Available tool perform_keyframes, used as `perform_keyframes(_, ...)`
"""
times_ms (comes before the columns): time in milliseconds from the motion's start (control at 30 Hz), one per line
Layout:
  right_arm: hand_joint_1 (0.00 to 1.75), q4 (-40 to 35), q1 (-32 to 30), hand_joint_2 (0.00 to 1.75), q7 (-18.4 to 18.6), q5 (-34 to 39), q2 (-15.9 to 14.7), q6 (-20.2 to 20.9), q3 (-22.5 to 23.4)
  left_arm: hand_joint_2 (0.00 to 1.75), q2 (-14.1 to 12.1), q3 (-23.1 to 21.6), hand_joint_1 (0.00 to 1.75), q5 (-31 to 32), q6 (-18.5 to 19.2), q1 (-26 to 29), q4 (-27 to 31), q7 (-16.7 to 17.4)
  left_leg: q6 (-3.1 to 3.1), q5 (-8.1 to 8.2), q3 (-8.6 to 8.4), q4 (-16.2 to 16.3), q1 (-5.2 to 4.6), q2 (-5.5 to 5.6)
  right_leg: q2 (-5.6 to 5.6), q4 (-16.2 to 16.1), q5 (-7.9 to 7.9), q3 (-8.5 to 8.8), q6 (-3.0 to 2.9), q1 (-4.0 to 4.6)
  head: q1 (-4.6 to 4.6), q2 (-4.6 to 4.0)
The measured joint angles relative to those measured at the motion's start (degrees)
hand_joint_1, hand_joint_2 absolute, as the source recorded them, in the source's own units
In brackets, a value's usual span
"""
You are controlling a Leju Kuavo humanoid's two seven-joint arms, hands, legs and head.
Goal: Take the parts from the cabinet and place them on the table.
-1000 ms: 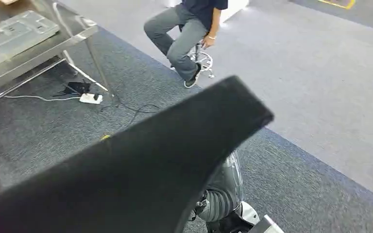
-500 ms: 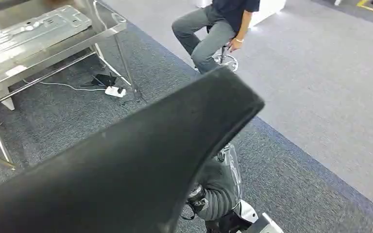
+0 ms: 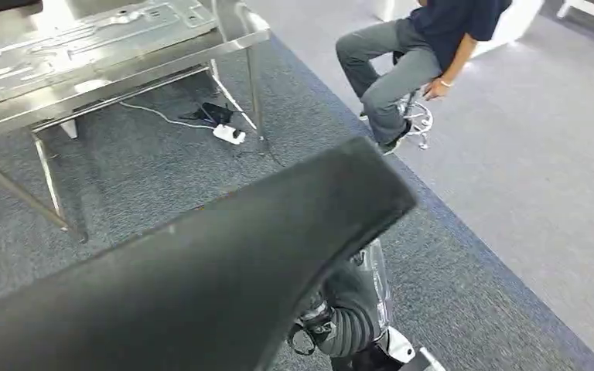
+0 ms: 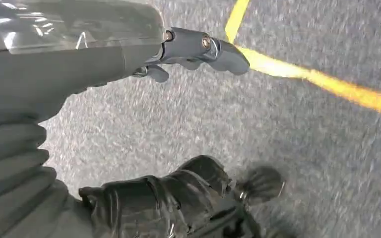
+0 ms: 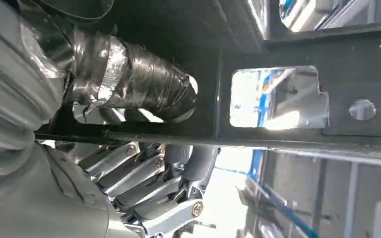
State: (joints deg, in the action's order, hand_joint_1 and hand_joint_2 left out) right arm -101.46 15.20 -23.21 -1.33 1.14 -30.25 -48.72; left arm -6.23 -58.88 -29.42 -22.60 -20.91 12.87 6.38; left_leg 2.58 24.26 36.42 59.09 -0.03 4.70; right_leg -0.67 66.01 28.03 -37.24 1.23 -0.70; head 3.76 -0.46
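Carrying the black part (image 3: 201,278) toward the table (image 3: 85,85); my right hand (image 5: 144,148) clamps its edge, left hand (image 4: 188,124) hangs empty, fingers apart. Next I need to close in and set it beside the metal panel (image 3: 85,42).

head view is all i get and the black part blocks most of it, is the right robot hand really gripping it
observer: yes. The right wrist view shows the right robot hand gripping the part at its edge, thumb on one face, fingers on the other.
operator: left robot hand holding anything
observer: no. In the left wrist view the left robot hand holds nothing, thumb and fingers apart, above carpet.
operator: anything on the floor there
observer: a yellow line runs across the carpet beyond that hand.
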Motion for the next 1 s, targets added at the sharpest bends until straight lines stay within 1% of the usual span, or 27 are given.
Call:
perform_keyframes(33,1.61,-0.13,0.0,1.75,0.0,-0.04,0.0,0.17,0.0,1.75,0.24,-0.11,0.0,0.09,-0.04,-0.09,0.0,0.17,-0.23,0.15,0.04,0.18,0.09,0.68,-2.22,-4.7,-1.83,1.83,-0.16,-0.22,-0.04,0.0)
perform_keyframes(67,1.61,-0.22,-0.04,1.75,0.02,-0.04,-0.02,0.2,0.0,1.75,0.33,-0.13,0.0,0.15,-0.07,-0.27,0.0,0.26,-0.63,0.34,0.44,0.66,-0.27,1.23,-3.76,-5.77,-1.25,2.17,-0.06,-0.25,-0.11,0.0)
perform_keyframes(100,1.61,-0.35,-0.09,1.75,0.02,-0.04,-0.04,0.2,0.0,1.75,0.44,-0.17,0.0,0.17,-0.11,-0.41,0.0,0.33,-0.88,0.19,0.53,0.54,-0.13,1.51,-2.92,-5.76,-1.48,2.31,-0.28,-0.37,0.0,0.0)
perform_keyframes(133,1.61,-0.39,-0.15,1.75,0.04,-0.04,-0.04,0.2,0.0,1.75,0.44,-0.28,0.0,0.17,-0.13,-0.45,0.0,0.33,-1.12,0.14,0.65,0.38,-0.05,1.9,-2.65,-5.75,-1.47,2.37,-0.41,-0.09,-0.07,0.0)
perform_keyframes(167,1.61,-0.41,-0.14,1.75,0.04,-0.07,-0.04,0.2,0.0,1.75,0.44,-0.48,0.0,0.17,-0.15,-0.44,0.0,0.35,-1.61,-0.02,0.62,0.06,0.18,2.47,-2.23,-5.74,-1.48,2.44,-0.78,0.15,-0.04,0.0)
perform_keyframes(200,1.61,-0.46,-0.14,1.75,0.04,-0.07,-0.04,0.2,0.0,1.75,0.37,-0.63,0.0,0.17,-0.15,-0.4,-0.02,0.37,-1.92,0.0,0.68,0.09,0.14,2.83,-1.57,-6.27,-1.78,2.72,-1.25,-0.21,-0.09,0.0)
perform_keyframes(233,1.61,-0.52,-0.11,1.75,0.04,-0.07,-0.04,0.2,0.0,1.75,0.37,-0.76,0.0,0.17,-0.2,-0.24,-0.02,0.37,-2.0,0.42,0.94,0.8,0.07,0.29,-0.88,-6.67,-1.91,3.21,-1.53,-0.38,-0.04,0.0)
perform_keyframes(267,1.61,-0.57,-0.11,1.75,0.04,-0.07,-0.04,0.28,0.0,1.75,0.48,-0.87,0.0,0.17,-0.15,-0.28,0.0,0.39,-2.3,1.78,1.76,2.84,-0.19,-2.33,-0.43,-6.92,-1.85,3.52,-1.66,-0.26,0.35,0.0)
perform_keyframes(300,1.61,-0.7,-0.12,1.75,0.07,-0.09,-0.04,0.31,0.0,1.75,0.57,-0.92,0.0,0.17,-0.15,-0.4,0.0,0.37,-2.56,3.69,3.6,6.49,0.05,-3.27,0.34,-6.92,-1.72,3.61,-1.89,-0.15,0.35,0.0)
perform_keyframes(367,1.61,-0.72,-0.16,1.75,0.07,-0.09,-0.04,0.33,0.0,1.75,0.72,-0.94,0.0,0.17,-0.15,-0.46,0.0,0.37,-2.94,6.73,7.83,14.59,0.38,-3.81,1.77,-6.9,-1.48,3.75,-2.21,0.01,0.42,0.0)
perform_keyframes(400,1.61,-0.72,-0.17,1.75,0.07,-0.09,-0.04,0.33,0.0,1.75,0.72,-0.98,0.0,0.17,-0.15,-0.46,0.0,0.37,-3.07,6.92,8.99,16.52,0.47,-3.86,2.41,-6.89,-1.37,3.76,-2.21,0.01,0.37,0.0)
perform_keyframes(433,1.61,-0.72,-0.2,1.75,0.09,-0.09,-0.04,0.35,0.0,1.75,0.74,-1.0,0.0,0.15,-0.15,-0.44,0.0,0.37,-3.17,5.88,8.88,15.98,0.61,-3.96,3.1,-6.88,-1.25,3.84,-2.18,0.01,0.44,0.0)
perform_keyframes(467,1.61,-0.72,-0.21,1.75,0.15,-0.09,-0.04,0.37,0.0,1.75,0.72,-1.03,0.0,0.11,-0.15,-0.41,0.0,0.37,-3.18,4.01,7.59,13.23,0.67,-4.21,3.76,-6.88,-1.08,3.99,-2.09,0.01,0.39,0.0)
perform_keyframes(500,1.61,-0.72,-0.2,1.75,0.26,-0.11,-0.04,0.37,0.0,1.75,0.72,-1.03,0.0,0.04,-0.15,-0.39,0.0,0.37,-3.13,1.61,5.2,8.84,0.71,-4.79,4.4,-6.88,-0.85,4.3,-1.95,0.0,0.42,0.0)
perform_keyframes(533,1.61,-0.72,-0.16,1.75,0.46,-0.26,-0.04,0.39,0.0,1.75,0.7,-1.03,0.0,-0.02,-0.15,-0.38,0.0,0.31,-2.99,-0.74,2.2,3.45,0.7,-6.35,5.06,-6.88,-0.53,4.75,-1.73,0.0,0.39,0.0)
perform_keyframes(567,1.61,-0.72,-0.04,1.75,0.61,-0.33,-0.04,0.37,0.0,1.75,0.72,-1.03,0.0,-0.19,-0.11,-0.42,0.0,0.24,-2.91,0.26,0.87,0.8,0.01,-9.33,5.51,-6.97,-0.29,5.06,-1.4,0.2,0.37,0.0)
perform_keyframes(600,1.61,-0.7,0.33,1.75,0.98,-0.31,-0.04,0.37,0.0,1.75,0.72,-1.03,0.0,-0.57,-0.07,-0.49,0.0,0.11,-1.99,0.03,0.58,0.15,-0.29,-8.61,6.02,-6.73,0.03,5.06,-0.94,0.74,0.26,0.0)
perform_keyframes(700,1.61,-0.59,0.84,1.75,0.88,0.85,-0.04,0.85,0.0,1.75,0.35,-1.03,0.0,-1.53,-0.04,0.05,-0.02,-0.33,-1.13,0.22,0.77,0.11,-0.47,-6.65,7.81,-7.2,0.4,5.72,-0.2,0.78,0.11,0.0)
perform_keyframes(733,1.61,-0.57,1.09,1.75,0.81,1.34,-0.04,1.03,0.0,1.75,0.28,-1.03,0.0,-1.95,-0.04,0.3,0.0,-0.59,-0.66,-0.02,0.22,-0.34,-0.01,-5.82,7.46,-6.93,0.98,5.44,0.36,0.49,0.11,0.0)
perform_keyframes(767,1.61,-0.42,1.25,1.75,0.72,1.77,-0.02,1.39,0.0,1.75,0.28,-1.03,0.0,-2.14,-0.04,0.46,-0.02,-0.89,-0.57,0.02,0.03,-0.48,-0.07,-5.3,4.71,-5.44,1.91,5.23,0.53,0.22,-0.17,0.0)
perform_keyframes(800,1.61,-0.39,1.35,1.75,0.44,2.09,-0.04,1.53,0.0,1.75,0.02,-1.03,0.0,-2.36,-0.07,0.51,-0.02,-0.98,-0.11,0.0,-0.04,-0.48,-0.03,-4.85,2.53,-1.59,3.86,3.36,0.52,0.23,-0.39,0.0)
perform_keyframes(833,1.61,-0.33,1.34,1.75,0.26,2.32,-0.04,1.6,0.0,1.75,-0.15,-1.03,0.0,-2.43,-0.09,0.57,-0.02,-1.05,0.21,0.06,0.0,-0.47,-0.05,-4.13,1.55,3.3,5.91,0.75,0.51,0.23,-0.48,0.0)
perform_keyframes(867,1.61,-0.24,1.32,1.75,0.02,2.51,-0.04,1.81,0.0,1.75,-0.2,-1.03,0.0,-2.58,-0.09,0.73,-0.02,-1.12,0.28,0.1,0.01,-0.45,-0.14,-3.28,1.18,7.79,7.43,-1.81,0.52,0.23,-0.46,0.0)
perform_keyframes(900,1.61,-0.15,1.3,1.75,-0.11,2.54,-0.09,2.01,0.0,1.75,-0.2,-1.03,0.0,-2.8,-0.09,0.95,-0.02,-1.2,0.35,0.15,-0.03,-0.42,-0.26,-2.79,1.01,10.71,7.85,-3.66,0.47,0.25,-0.46,0.0)
perform_keyframes(933,1.61,-0.13,1.29,1.75,-0.11,2.54,-0.18,2.19,0.0,1.75,-0.2,-1.03,0.0,-3.0,-0.09,1.25,-0.02,-1.27,0.51,0.24,-0.14,-0.4,-0.34,-2.43,0.93,10.95,6.84,-4.34,0.37,0.26,-0.48,0.0)
perform_keyframes(967,1.61,-0.09,1.29,1.75,-0.11,2.54,-0.24,2.36,0.0,1.75,-0.24,-1.03,0.0,-3.08,-0.13,1.62,-0.02,-1.38,0.52,0.3,-0.31,-0.36,-0.35,-1.68,0.87,8.46,4.57,-3.63,0.18,0.25,-0.5,0.0)
perform_keyframes(1000,1.61,-0.04,1.29,1.75,-0.11,2.47,-0.28,2.38,0.0,1.75,-0.31,-1.03,0.0,-3.24,-0.13,1.99,-0.02,-1.47,0.49,0.42,-0.54,-0.3,-0.37,-1.2,0.75,3.85,1.58,-1.87,-0.08,0.26,-0.48,0.0)
